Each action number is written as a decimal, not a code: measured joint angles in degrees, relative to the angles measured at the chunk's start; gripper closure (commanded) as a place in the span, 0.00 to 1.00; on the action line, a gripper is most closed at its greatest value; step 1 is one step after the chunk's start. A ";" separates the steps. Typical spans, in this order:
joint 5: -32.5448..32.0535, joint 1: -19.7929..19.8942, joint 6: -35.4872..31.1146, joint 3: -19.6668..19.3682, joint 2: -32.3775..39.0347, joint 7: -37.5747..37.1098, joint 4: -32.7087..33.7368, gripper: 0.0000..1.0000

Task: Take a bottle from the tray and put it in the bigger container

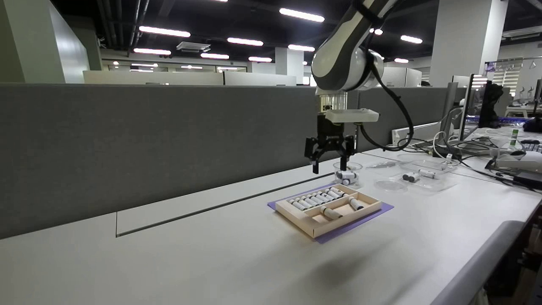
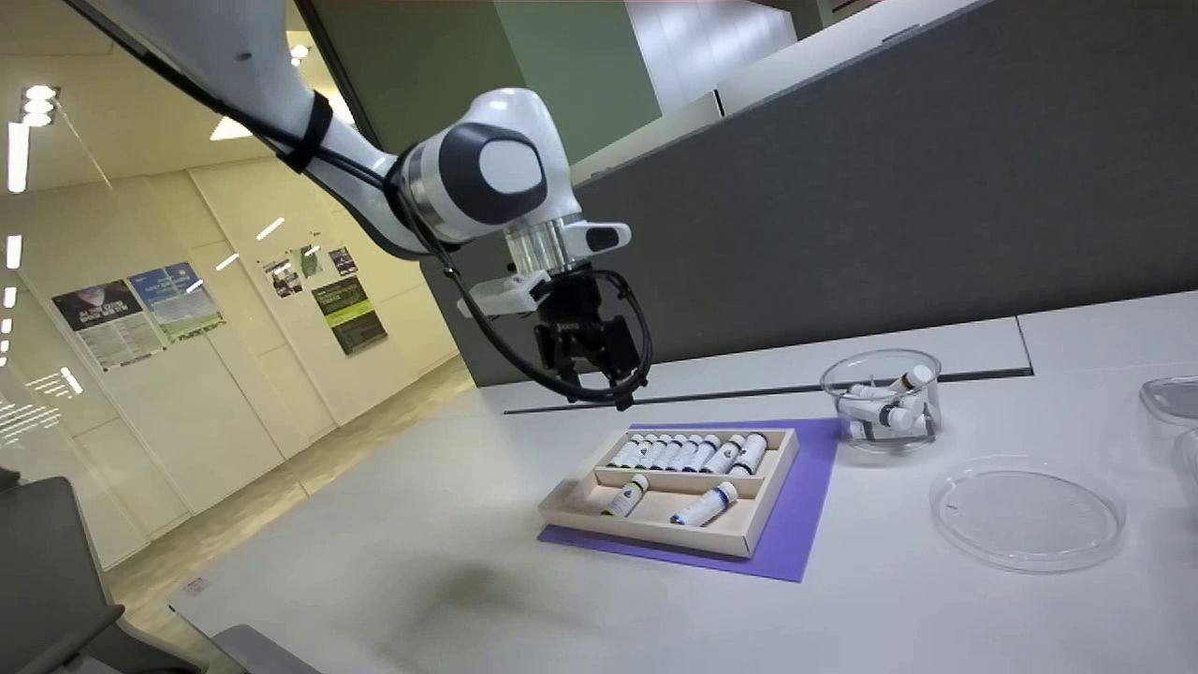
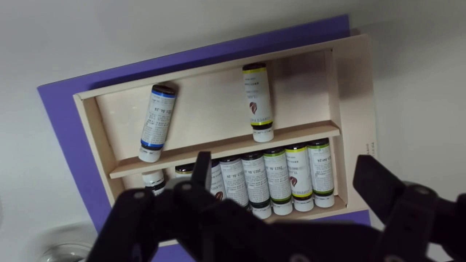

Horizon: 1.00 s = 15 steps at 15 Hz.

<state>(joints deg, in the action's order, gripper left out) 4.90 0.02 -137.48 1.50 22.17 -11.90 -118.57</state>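
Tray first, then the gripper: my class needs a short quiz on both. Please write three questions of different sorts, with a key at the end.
1. True or false: the gripper is open and touches no part of the tray.

2. Multiple choice: what colour is the sheet under the tray?
a) green
b) purple
c) red

3. Count: in the wrist view, how many bottles lie in the tray's upper compartment?

Key: 1. True. 2. b. 3. Two.
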 measured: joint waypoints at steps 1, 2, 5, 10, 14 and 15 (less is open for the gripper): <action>0.46 -0.05 -0.49 0.03 0.96 0.23 0.00 0.00; 0.78 -0.11 -0.71 0.06 1.84 0.55 0.00 0.00; 0.73 -0.43 -1.13 0.07 4.29 0.85 0.00 0.00; 0.65 -0.66 -2.37 0.02 8.05 1.68 0.16 0.00; -0.51 -1.57 -5.18 -0.52 10.76 1.98 0.76 0.00; -1.05 -2.06 -5.96 -0.79 11.34 1.98 0.93 0.00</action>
<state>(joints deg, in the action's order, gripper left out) 3.85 -2.05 -143.44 0.71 33.51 -9.92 -117.63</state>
